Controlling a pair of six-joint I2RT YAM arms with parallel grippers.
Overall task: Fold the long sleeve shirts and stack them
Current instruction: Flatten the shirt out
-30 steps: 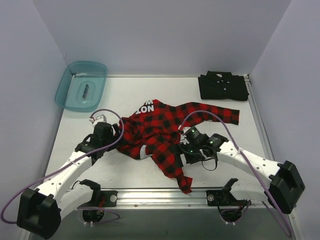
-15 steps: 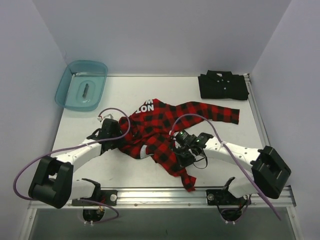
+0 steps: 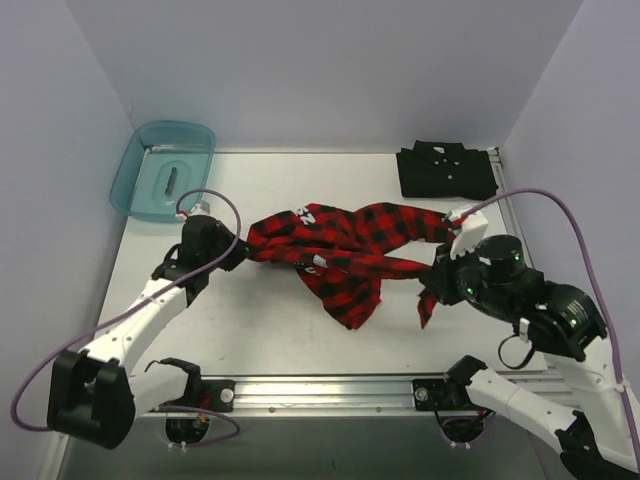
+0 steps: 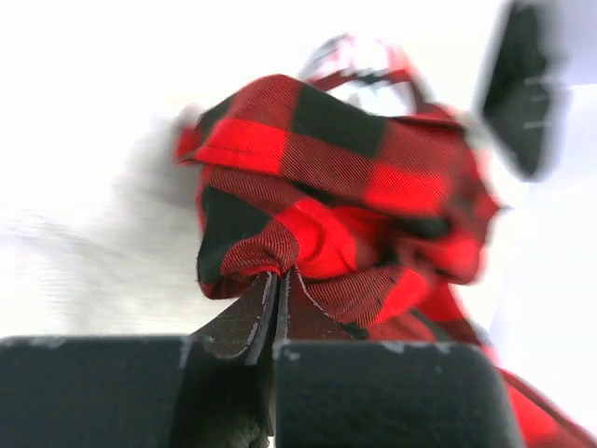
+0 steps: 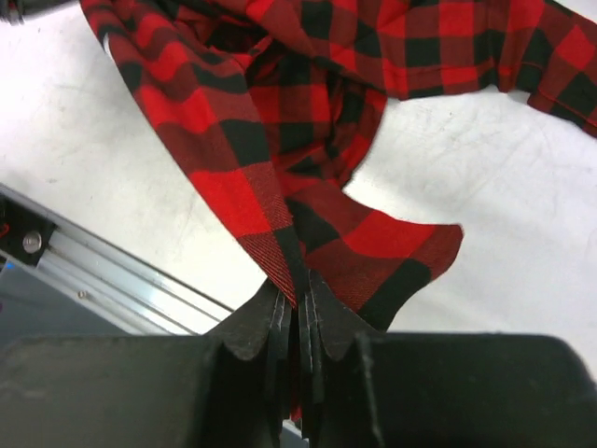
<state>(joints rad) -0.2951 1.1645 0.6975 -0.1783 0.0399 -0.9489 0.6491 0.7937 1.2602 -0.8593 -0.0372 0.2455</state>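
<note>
The left gripper (image 3: 243, 252) and right gripper (image 3: 438, 280) each pinch a bunched fold of the woven plaid shirt (image 3: 340, 262), which sags crumpled between them over the table (image 3: 240, 340). The black shirt (image 3: 445, 172) lies folded flat at the far right.

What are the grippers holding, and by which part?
Both pinch the plaid shirt: left gripper on a bunched fold at its left end, right gripper on a fold at its right end.

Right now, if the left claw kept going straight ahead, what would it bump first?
The left claw pinches the red plaid shirt, and its bunched cloth fills the way ahead, so it would meet that first.
</note>
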